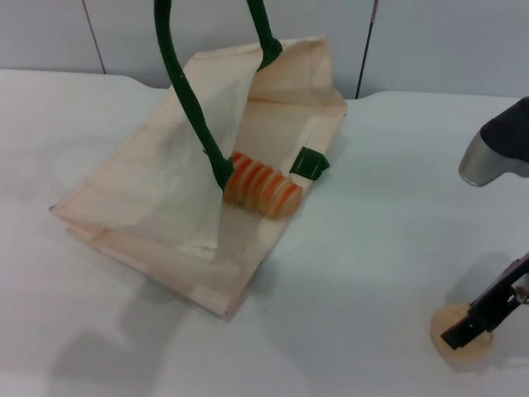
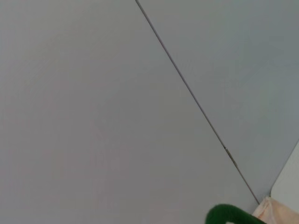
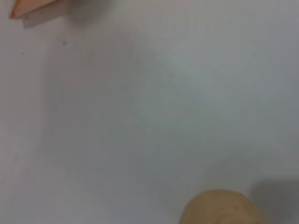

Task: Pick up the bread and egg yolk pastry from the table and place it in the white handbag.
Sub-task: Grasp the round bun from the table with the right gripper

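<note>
While the bread (image 1: 264,189) lies inside the mouth of the white handbag (image 1: 165,207), its long axis runs from the dark green handle (image 1: 194,107) toward the table's (image 1: 364,248) right front. It is tan with orange-red crosswise stripes. The egg yolk pastry (image 1: 461,337), a plain pale-tan ball, sits on the table at the front right, well apart from the bag. The right gripper (image 1: 488,310) hangs right over the pastry; its fingers are spread; whether they touch it cannot be told. The left gripper is out of sight.

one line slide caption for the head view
Orange-striped tan bread lies in the cream handbag; right gripper is over the round pale-tan pastry.
</note>
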Controlling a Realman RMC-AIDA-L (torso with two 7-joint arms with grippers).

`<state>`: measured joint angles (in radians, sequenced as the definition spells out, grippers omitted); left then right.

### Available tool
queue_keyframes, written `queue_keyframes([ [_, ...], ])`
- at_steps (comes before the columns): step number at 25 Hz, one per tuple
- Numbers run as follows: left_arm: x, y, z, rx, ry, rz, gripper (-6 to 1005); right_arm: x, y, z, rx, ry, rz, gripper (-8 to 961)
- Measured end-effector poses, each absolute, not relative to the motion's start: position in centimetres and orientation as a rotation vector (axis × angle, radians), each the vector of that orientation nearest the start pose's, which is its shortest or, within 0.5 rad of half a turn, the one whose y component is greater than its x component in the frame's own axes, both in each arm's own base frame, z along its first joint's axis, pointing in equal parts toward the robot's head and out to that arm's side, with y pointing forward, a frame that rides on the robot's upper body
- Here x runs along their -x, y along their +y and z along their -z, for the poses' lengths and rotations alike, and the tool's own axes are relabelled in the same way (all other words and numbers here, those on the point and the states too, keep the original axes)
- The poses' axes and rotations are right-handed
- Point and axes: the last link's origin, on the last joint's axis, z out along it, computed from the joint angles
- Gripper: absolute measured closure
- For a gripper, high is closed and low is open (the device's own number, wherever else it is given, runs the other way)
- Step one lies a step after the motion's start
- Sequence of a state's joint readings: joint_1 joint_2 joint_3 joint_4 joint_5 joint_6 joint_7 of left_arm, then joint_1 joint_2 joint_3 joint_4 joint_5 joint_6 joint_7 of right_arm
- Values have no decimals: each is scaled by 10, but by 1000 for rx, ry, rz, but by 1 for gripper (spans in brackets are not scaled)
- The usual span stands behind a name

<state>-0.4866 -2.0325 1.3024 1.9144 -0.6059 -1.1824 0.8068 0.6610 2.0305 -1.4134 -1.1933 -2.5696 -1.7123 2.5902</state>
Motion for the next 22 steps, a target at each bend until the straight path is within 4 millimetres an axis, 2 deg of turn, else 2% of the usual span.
queue_keyframes([
  [11, 77, 376, -119, 2191, -78, 50, 846, -209, 342, 13, 2638, 1118, 791, 245],
  [22, 79, 376, -118, 2192, -82, 47, 844, -200, 343, 14, 2642, 1065, 792, 265],
])
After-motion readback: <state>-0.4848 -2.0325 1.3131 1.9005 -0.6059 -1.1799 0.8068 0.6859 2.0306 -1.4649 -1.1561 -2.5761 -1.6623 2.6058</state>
